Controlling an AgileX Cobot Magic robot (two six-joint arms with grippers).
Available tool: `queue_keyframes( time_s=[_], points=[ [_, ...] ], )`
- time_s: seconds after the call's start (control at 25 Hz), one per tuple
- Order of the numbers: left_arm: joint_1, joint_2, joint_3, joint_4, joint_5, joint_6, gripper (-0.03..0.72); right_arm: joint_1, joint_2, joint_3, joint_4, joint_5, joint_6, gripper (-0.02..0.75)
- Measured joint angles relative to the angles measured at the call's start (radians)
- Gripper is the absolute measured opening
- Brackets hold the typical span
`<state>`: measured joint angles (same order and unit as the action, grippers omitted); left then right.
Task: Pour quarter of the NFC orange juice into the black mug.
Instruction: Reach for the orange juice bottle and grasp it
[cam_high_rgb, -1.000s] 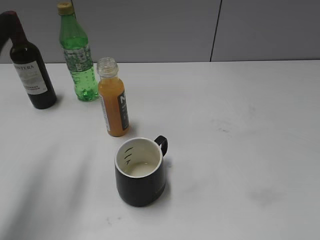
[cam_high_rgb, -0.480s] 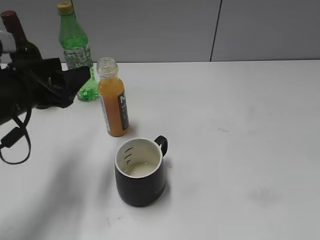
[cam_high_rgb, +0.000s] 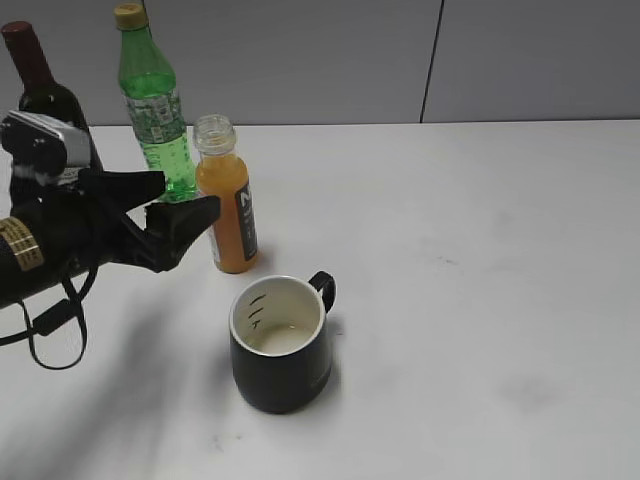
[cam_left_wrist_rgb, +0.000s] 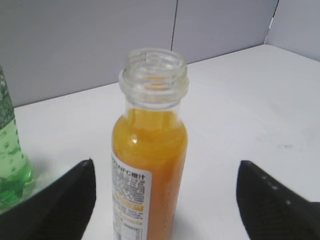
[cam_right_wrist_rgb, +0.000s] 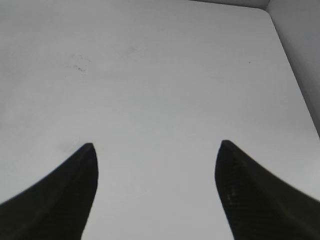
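Closer now, left gripper (cam_high_rgb: 185, 205) jaws gape empty beside clear ribbed-neck NFC orange juice (cam_high_rgb: 226, 196)

Wine bottle (cam_high_rgb: 45, 95) partly behind left arm (cam_high_rgb: 60, 240)

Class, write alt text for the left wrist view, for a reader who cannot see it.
An uncapped juice bottle of orange liquid stands on a white table, centred between the two open black fingers of the left gripper, which do not touch it. Part of a green bottle shows at the left edge.
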<state>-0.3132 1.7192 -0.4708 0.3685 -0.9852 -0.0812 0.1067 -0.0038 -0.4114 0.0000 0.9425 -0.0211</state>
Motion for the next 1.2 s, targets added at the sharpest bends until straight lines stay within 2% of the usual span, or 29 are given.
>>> queue_keyframes(
  time_s=[0.64, 1.2],
  points=[
    [0.000, 0.094, -0.015, -0.061, -0.052, 0.000, 0.694, 0.000, 0.000, 0.000, 0.000, 0.000, 0.000, 0.556],
    [0.000, 0.336, -0.203, -0.006, -0.111, 0.000, 0.694, 0.000, 0.000, 0.000, 0.000, 0.000, -0.001, 0.556]
  ],
)
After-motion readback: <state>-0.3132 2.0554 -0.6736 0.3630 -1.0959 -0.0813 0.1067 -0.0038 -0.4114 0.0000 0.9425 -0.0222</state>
